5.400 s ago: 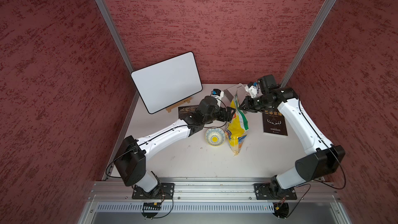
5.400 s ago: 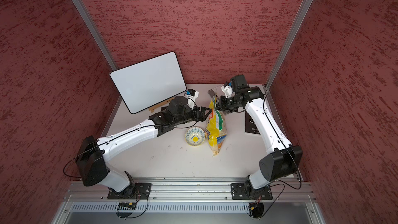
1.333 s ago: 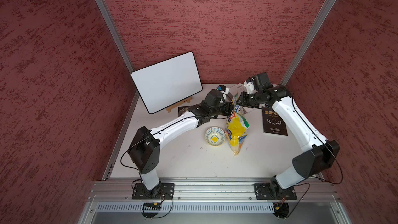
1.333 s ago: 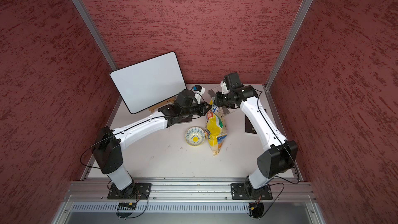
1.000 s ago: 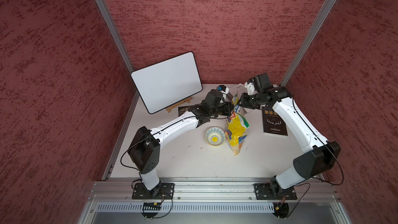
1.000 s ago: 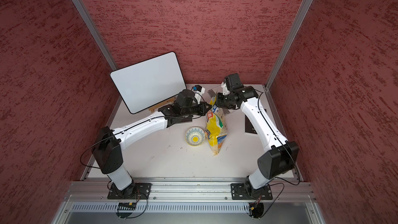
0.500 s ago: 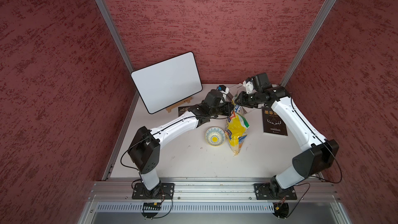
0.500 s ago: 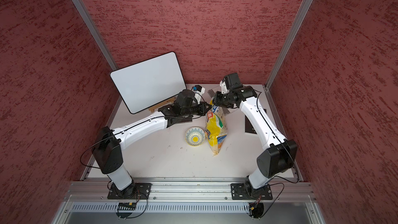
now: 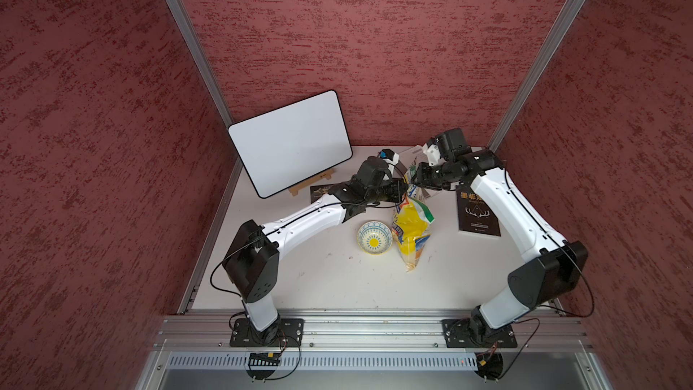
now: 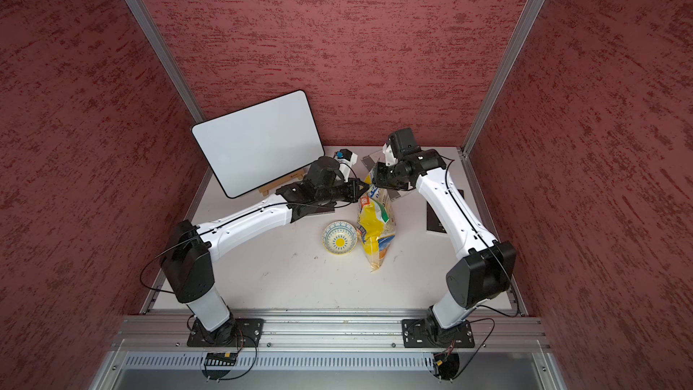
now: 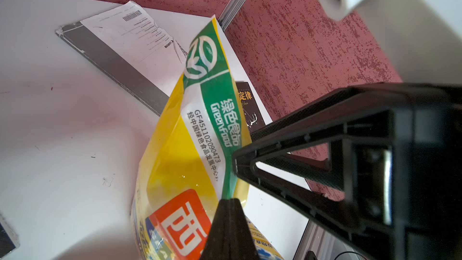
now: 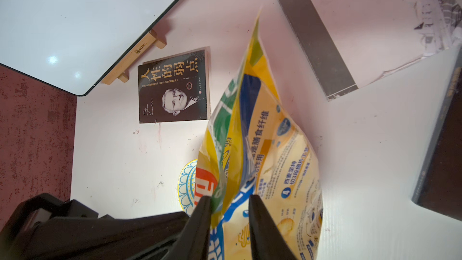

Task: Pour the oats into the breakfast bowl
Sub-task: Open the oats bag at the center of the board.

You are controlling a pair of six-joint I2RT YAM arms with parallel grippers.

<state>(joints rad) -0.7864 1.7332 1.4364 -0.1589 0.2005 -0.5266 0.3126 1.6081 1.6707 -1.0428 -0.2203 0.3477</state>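
Observation:
The yellow bag (image 9: 410, 226) with the oats stands upright on the table, right of the breakfast bowl (image 9: 374, 242), in both top views. The oats themselves are hidden inside the bag (image 10: 375, 226). My left gripper (image 11: 231, 183) is shut on the bag's green top band (image 11: 217, 111). My right gripper (image 12: 230, 201) stands open, its fingers on either side of the bag's folded top edge (image 12: 270, 151). Both grippers meet at the bag's top, the left gripper (image 9: 405, 192) facing the right gripper (image 9: 413, 181). The bowl (image 10: 339, 242) is empty, showing its yellow flower centre.
A whiteboard (image 9: 290, 142) leans on a wooden stand at the back left. A black book (image 9: 478, 211) lies right of the bag, under my right arm. Another black book (image 12: 173, 86) lies below my left arm. A flat grey packet (image 11: 112, 56) sits at the back.
The right gripper's fingers have come a little further apart around the bag's top. The left gripper keeps its hold; both arms have barely shifted.

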